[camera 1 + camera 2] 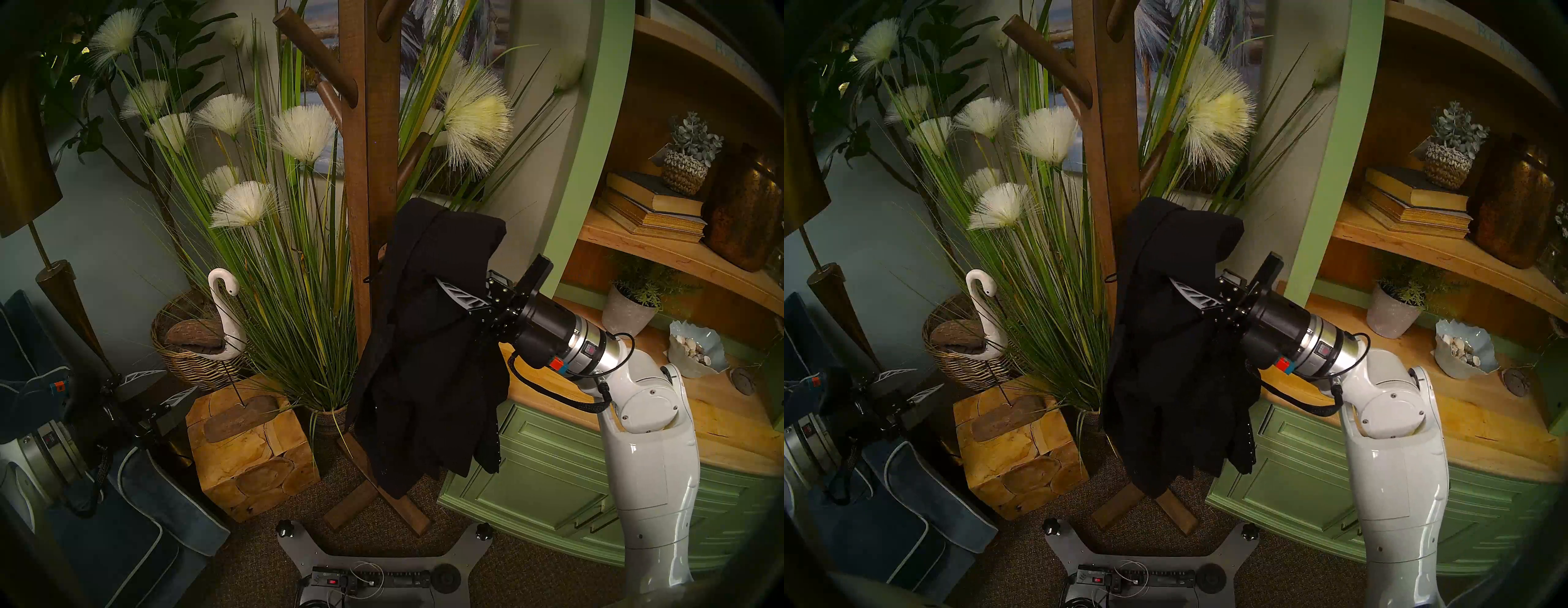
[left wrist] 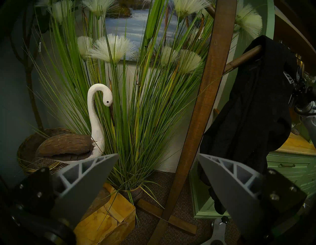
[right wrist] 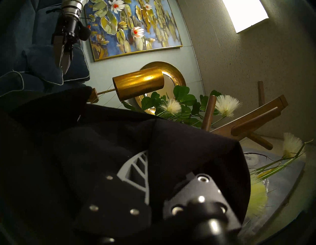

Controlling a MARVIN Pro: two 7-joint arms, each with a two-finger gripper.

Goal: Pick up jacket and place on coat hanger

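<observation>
Jacket (image 1: 424, 348), limp matte black, draped over round wooden peg (image 2: 242, 59)

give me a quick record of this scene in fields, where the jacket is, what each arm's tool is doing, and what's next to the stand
jacket: black, limp, draped over a low peg of the coat stand, hanging down toward its cross base
right tool: buried in the jacket's folds; one grey finger shows, nearly shut
left tool: open, empty, low at the robot's left, apart from the jacket
beside the stand: tall grass plant, white swan figure on a wood block, green cabinet
task state: jacket on a peg, right tool not clear of it
</observation>
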